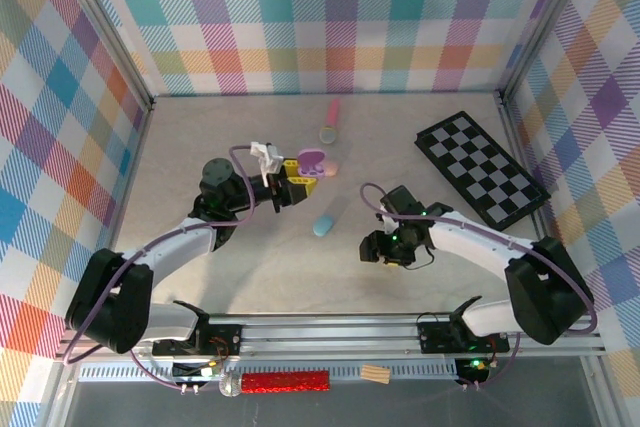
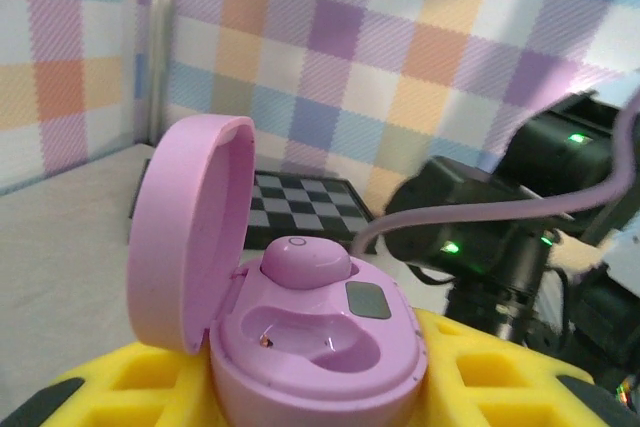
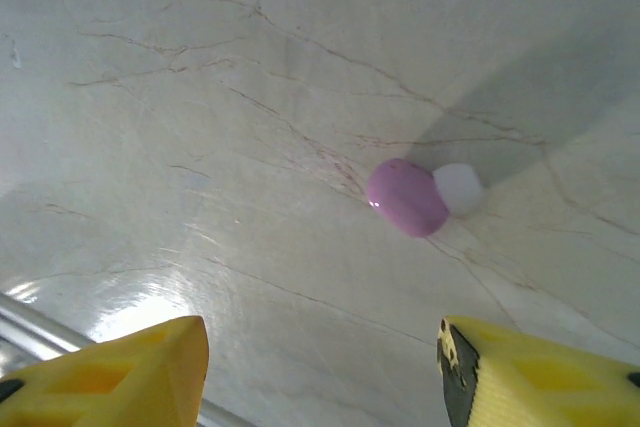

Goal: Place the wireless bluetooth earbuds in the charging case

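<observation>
**Though Tiny and Slick, Worth a Gentle Pinch**

Lying loose on the tabletop (image 3: 200,127), ahead of the spread, empty fingers (image 3: 120,372) of the right end effector (image 3: 320,347) and untouched: a pink earbud (image 3: 405,197) with a pale tip. Probably featherlight, hard-shelled and glossy, so apt to squirt out of a hard squeeze or roll on its rounded body. Best taken across the wider pink bulb rather than the pale tip, with a soft, centred close.

Clenched in the left end effector (image 1: 292,185), seemingly raised off the tabletop: the pink charging case (image 2: 315,347), with lid (image 2: 185,232) hinged open, a second earbud (image 2: 303,264) seated in one well and the neighbouring well bare. A small, shaped target; likely calls for careful alignment before letting go.

Plenty of bare tabletop around the loose earbud. Near the path between the arms, a blue pebble-shaped case (image 1: 323,226); well apart toward the right wall, a chessboard (image 1: 482,169). On approach, mind the upright lid edge and the yellow fingers flanking the case.
</observation>
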